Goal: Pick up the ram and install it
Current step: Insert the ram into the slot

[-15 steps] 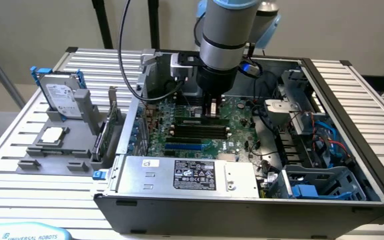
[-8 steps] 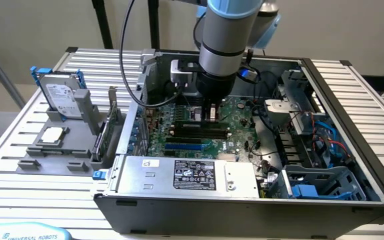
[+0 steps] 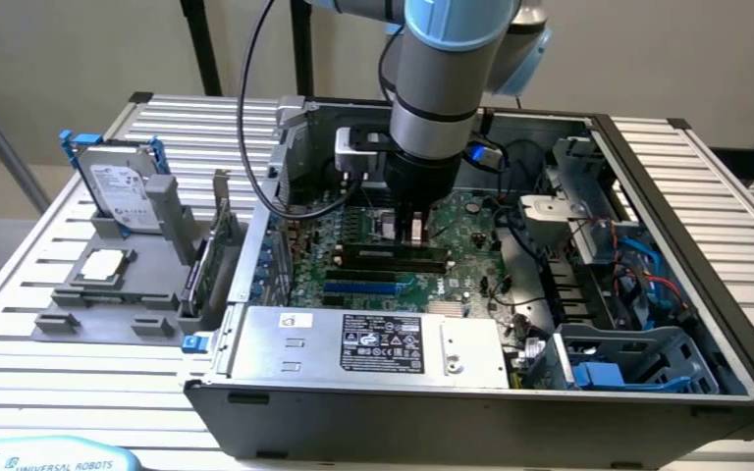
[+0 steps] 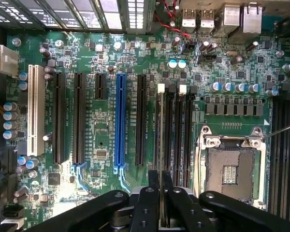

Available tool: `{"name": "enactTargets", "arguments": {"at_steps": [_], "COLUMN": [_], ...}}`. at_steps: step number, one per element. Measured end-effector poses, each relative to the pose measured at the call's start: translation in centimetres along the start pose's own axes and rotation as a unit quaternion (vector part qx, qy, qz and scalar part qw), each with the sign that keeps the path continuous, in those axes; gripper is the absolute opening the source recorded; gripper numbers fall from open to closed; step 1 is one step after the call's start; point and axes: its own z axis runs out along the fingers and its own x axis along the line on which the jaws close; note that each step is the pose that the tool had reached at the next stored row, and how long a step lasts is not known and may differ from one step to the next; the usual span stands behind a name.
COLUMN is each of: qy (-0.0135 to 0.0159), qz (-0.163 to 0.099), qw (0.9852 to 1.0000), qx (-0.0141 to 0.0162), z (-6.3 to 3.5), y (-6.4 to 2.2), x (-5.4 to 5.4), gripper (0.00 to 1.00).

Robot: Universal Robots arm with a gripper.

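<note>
Ram (image 4: 161, 145) pinched edge-on between the closed fingers (image 4: 150, 193) of the gripper (image 4: 161, 176), seen in the wrist view as a thin upright line running along the first black memory slot (image 4: 158, 130), just beside the blue expansion slot's (image 4: 120, 121) black neighbour (image 4: 141, 121). Far end level with the white latch (image 4: 160, 88) at the slot's tip. In the exterior view, gripper (image 3: 414, 234) low over the motherboard (image 3: 462, 221) inside the open computer case (image 3: 691, 245), roughly at the middle of the memory slots. Whether already touching the slot floor or hovering just above: impossible to tell.

Judged step: seating the stick.

To do it well:
- Line the stick's edge up along the slot's full length, no twist toward the next slot (image 4: 168, 130).
- Hold it upright, not leaning toward the processor socket (image 4: 230, 169).
- Check both end latches tilted outward; near one hidden under the fingers.
- Press straight down, evenly, with no sideways drag.
- Grip firm enough to stop slipping, yet not bending so thin a board.
- Mind the small capacitors (image 4: 176, 64) beyond the latch.

Main risk: one end dropping in first and jamming.
</note>
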Motion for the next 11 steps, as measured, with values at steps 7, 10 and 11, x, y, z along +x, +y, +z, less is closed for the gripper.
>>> {"name": "enactTargets", "arguments": {"at_steps": [7, 10, 11], "qy": [0.0019, 0.0033, 0.0035], "qz": [0.0, 0.0, 0.0], "qw": [1.0, 1.0, 1.0], "qx": [0.0015, 0.0028, 0.0034], "z": [0.19, 0.28, 0.31], "y": [-0.01, -0.02, -0.02], "x": [0.0, 0.01, -0.01], "gripper": [0.13, 0.13, 0.13]}}
